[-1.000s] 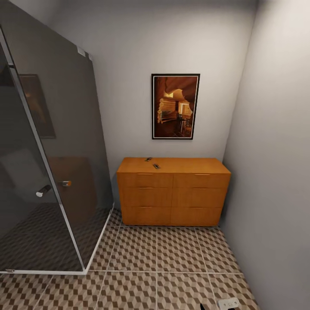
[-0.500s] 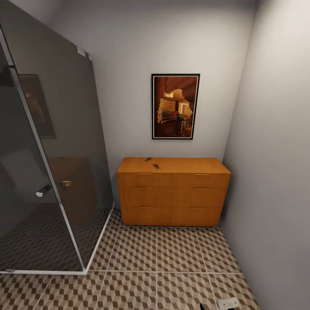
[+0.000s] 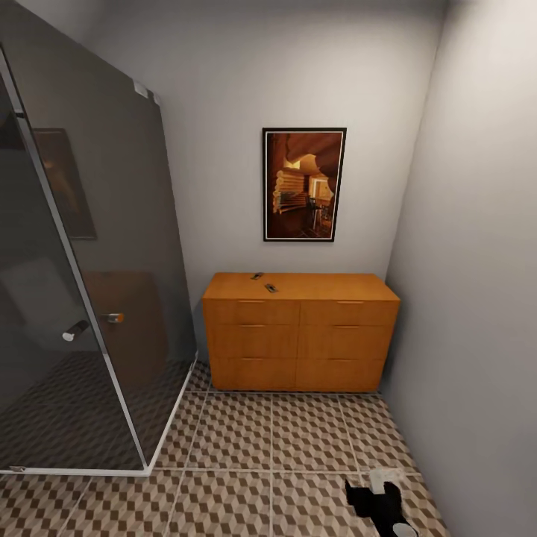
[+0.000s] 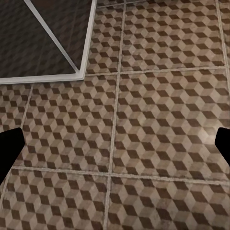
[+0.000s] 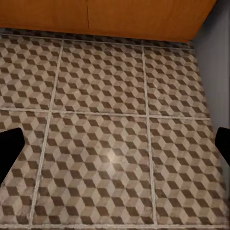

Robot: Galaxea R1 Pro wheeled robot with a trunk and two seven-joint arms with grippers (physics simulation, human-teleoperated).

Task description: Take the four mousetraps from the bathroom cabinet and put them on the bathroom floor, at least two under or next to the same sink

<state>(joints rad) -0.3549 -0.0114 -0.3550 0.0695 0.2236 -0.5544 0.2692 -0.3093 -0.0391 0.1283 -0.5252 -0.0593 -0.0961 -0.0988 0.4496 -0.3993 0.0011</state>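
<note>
Two mousetraps, small dark slabs, lie on top of the orange wooden cabinet [image 3: 298,335] against the far wall: one [image 3: 257,276] near the back, the other [image 3: 271,288] just in front of it. The cube-patterned bathroom floor [image 3: 246,440] stretches from the cabinet toward me. My right gripper [image 3: 369,486] hovers low over the floor at the near right, far from the cabinet; in the right wrist view it [image 5: 115,148] is open over bare tiles with the cabinet's base ahead. My left gripper [image 4: 115,148] is open over tiles beside the shower's white sill [image 4: 84,62]. The bathroom sink is out of view.
A dark glass shower enclosure [image 3: 82,283] with a metal handle [image 3: 74,330] takes up the left side. A grey wall [image 3: 477,298] closes the right. A framed picture [image 3: 303,184] hangs above the cabinet. The cabinet's drawers are shut.
My right gripper has risen into the head view at the lower right, where only a white tip showed before. The cabinet, the mousetraps and the camera have stayed put.
</note>
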